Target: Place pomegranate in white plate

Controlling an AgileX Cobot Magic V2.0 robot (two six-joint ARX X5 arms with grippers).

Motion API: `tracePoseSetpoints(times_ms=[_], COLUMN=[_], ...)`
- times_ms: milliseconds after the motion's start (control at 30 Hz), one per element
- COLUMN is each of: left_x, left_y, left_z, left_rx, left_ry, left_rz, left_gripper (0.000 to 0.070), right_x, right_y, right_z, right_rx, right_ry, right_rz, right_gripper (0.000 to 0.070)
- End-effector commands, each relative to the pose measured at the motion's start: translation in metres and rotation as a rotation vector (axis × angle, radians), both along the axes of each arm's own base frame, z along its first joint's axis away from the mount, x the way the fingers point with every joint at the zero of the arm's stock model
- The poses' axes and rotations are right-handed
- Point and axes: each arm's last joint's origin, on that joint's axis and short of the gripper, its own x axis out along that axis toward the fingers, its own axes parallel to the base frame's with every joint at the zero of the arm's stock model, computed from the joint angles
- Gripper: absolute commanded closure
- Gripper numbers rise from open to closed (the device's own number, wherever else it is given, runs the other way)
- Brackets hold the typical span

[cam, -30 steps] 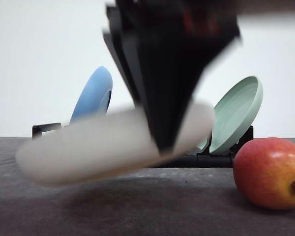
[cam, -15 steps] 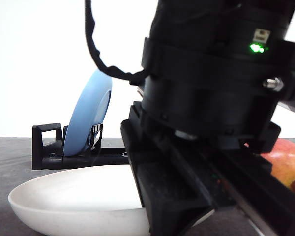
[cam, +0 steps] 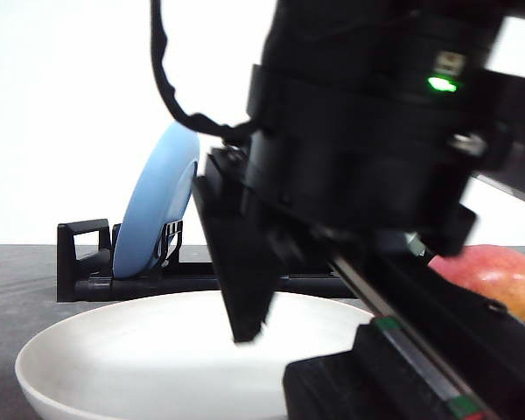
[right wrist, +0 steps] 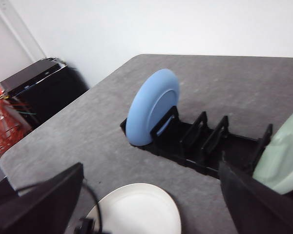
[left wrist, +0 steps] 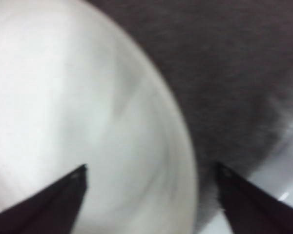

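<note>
Both claws spread wide, holding nothing: left claw (left wrist: 149, 170) over white plate (cam: 131, 367) w/ fingers apart, right claw (right wrist: 151, 202) above counter (right wrist: 88, 131). Pomegranate (cam: 499, 280) sits right of plate, behind arm.

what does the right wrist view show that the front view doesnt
Right wrist view alone: the pale green plate standing at one end of the black rack, the rack's vacant slots, a black box and orange cables beyond the table edge, and the open right gripper.

Front view alone: the pomegranate lying on the table behind the arm.

Both: the white plate flat on the table and the blue plate upright in the rack.
</note>
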Motion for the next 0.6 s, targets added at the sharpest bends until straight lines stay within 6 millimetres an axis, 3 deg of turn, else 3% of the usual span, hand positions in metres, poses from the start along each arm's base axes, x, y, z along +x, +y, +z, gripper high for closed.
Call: tracePoseSetpoints(times_ms=[0,367,567], left_x=[-0.001,-0.003,-0.010], left_y=[0.000,0.024,0.062], left_z=[0.005,0.073,0.078], left_rx=[-0.022,-0.327,-0.431], left_ry=[-0.003,-0.044,-0.053], left_rz=[0.037,0.064,0.073], left_gripper=[0.0061,0.0063,0.0065], right_x=[-0.001,0.001,0.007], right_y=[0.001,0.005,0.006], right_z=[0.005,0.001,-0.001], right_rx=[0.001,-0.019,-0.023], right_ry=[-0.016,0.021,0.048], right_rz=[0.016,0.031,0.031], right_gripper=[0.0142,0.0142,0.0142])
